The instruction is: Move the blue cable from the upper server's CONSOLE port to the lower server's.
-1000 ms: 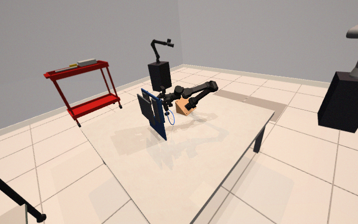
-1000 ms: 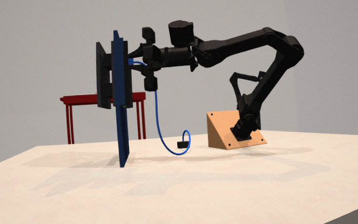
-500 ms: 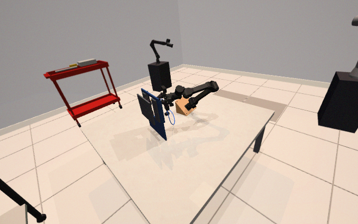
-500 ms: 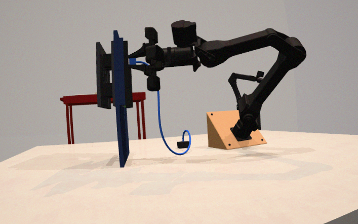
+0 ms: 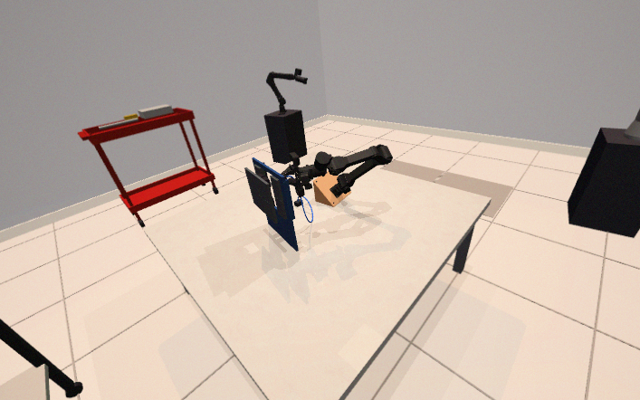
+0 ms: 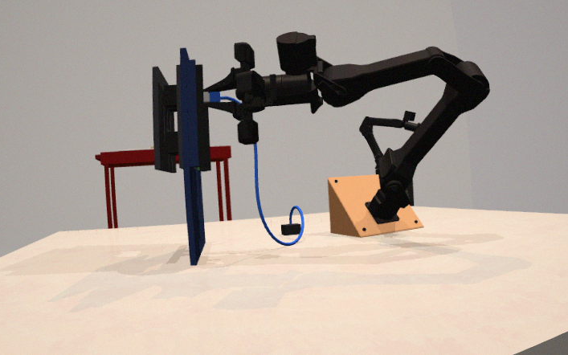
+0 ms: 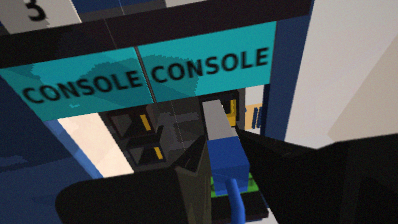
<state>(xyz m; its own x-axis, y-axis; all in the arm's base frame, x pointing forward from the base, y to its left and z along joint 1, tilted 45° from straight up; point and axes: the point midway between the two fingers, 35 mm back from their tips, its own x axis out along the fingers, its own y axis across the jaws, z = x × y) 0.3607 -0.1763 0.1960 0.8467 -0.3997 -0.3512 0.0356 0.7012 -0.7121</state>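
Landmark: the blue upright panel (image 5: 282, 229) (image 6: 194, 211). Left of the panel, in the exterior view, we see the red cart (image 5: 141, 130) (image 6: 127, 157) behind the table (image 5: 322, 298) (image 6: 304, 299). At the panel's right face, our gripper (image 6: 209, 97) (image 7: 220, 138) is clamped on the blue plug (image 6: 214, 96) (image 7: 227, 157), its grey nose at a socket under a CONSOLE label (image 7: 210, 62); seating depth cannot be determined. Right of the panel, the blue cable (image 5: 307, 209) (image 6: 257, 185) (image 7: 236, 200) hangs in a loop beside a black block (image 6: 290, 229). Farther right, the orange wedge (image 5: 323, 191) (image 6: 348, 198) carries our arm.
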